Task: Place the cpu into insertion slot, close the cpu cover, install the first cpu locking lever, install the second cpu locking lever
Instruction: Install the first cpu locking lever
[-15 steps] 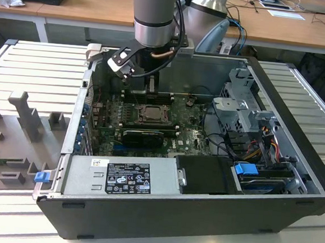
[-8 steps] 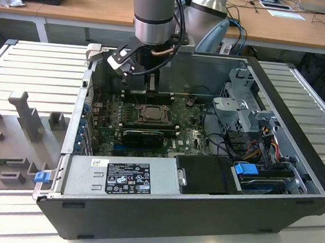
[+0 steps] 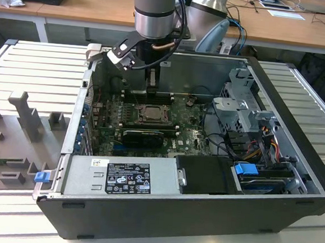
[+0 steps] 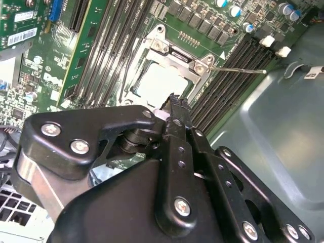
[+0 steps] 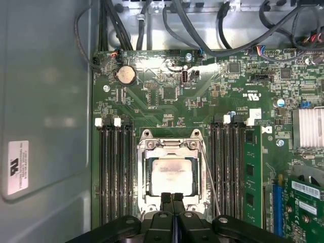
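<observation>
Cpu [image 5: 172, 174] lies flat in the insertion slot [image 5: 142, 178], mid green motherboard [image 5: 152, 101]; cpu cover [image 5: 171, 147] is down over it, its window framing the plate. Thin wire lever [image 5: 211, 182] slants off one socket corner beside the memory slots [image 5: 228, 167]. Above the slot's edge, tool [image 5: 172, 197] with fingers pressed together, pinching nothing.

In the second wrist view the gripper [image 4: 174, 104] (jaws pressed together) is hiding one side of the cpu cover [image 4: 154, 62] and a corner of the cpu [image 4: 159, 83]. The exterior view is showing the insertion slot [image 3: 150, 114] too small for detail.
</observation>
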{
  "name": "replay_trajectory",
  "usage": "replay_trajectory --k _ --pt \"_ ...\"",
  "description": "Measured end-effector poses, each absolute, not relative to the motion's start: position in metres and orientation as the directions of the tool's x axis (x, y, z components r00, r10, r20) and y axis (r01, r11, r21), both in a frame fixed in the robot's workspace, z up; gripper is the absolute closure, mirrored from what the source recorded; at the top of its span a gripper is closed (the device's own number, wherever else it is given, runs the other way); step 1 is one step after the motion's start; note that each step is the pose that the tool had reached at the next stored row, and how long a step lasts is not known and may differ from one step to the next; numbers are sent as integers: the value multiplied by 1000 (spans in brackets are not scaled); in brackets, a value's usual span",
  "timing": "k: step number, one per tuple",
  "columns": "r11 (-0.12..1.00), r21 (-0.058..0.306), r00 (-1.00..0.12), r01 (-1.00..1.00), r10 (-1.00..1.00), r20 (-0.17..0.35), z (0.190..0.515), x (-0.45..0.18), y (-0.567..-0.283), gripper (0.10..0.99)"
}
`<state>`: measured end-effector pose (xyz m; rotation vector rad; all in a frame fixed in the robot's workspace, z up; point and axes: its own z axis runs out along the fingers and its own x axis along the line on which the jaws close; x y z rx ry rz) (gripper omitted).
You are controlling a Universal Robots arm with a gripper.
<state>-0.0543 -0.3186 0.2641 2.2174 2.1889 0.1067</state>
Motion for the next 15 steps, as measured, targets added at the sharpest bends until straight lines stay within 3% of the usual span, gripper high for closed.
replay_trajectory --k 8,15 --pt "-14 47 12 999 999 32 278 -54 -319 980" --pt "139 45 -140 989 990 30 277 -54 -319 980"
